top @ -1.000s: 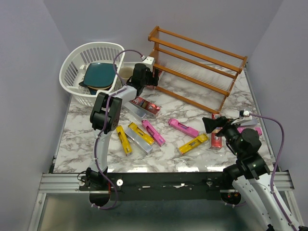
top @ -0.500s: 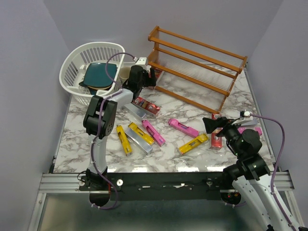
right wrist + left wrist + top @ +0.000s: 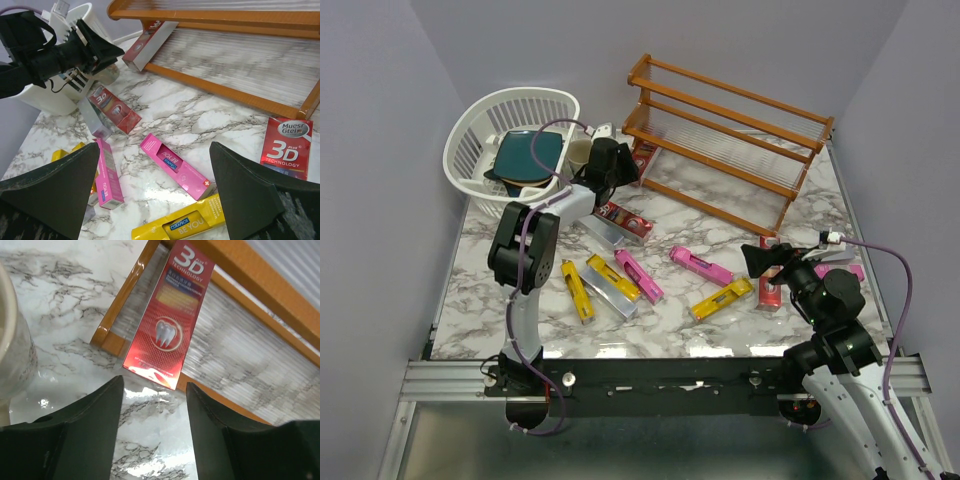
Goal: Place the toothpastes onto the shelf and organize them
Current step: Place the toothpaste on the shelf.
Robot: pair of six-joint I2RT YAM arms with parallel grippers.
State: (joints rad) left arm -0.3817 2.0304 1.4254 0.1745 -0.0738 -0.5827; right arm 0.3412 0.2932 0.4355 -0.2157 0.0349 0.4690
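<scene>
A white marbled desk [image 3: 720,215] sits between lilac walls. The left jaws are apart with nothing between them. Just ahead of them a red toothpaste [image 3: 172,325] lies on the shelf's [image 3: 125,295] lowest tier, its near end over the rail. A mug [image 3: 12,355] stands left of them. Further left, a white basket [image 3: 470,130] holds a teal dish [image 3: 525,155]. The right jaws gape wide, with a pink carton [image 3: 172,167] and a yellow carton [image 3: 185,225] loose on the desk between them.

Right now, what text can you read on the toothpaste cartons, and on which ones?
"3D TECHNOLOGY": shelved red carton, lying on the bottom tier of the shelf.
"3D PLUS TECHNOLOGY": loose red carton on the marble; the brand line above is partly legible.
"CURAPROX BE YOU": yellow carton.
"CURAPROX BE YOU": pink carton.
</scene>
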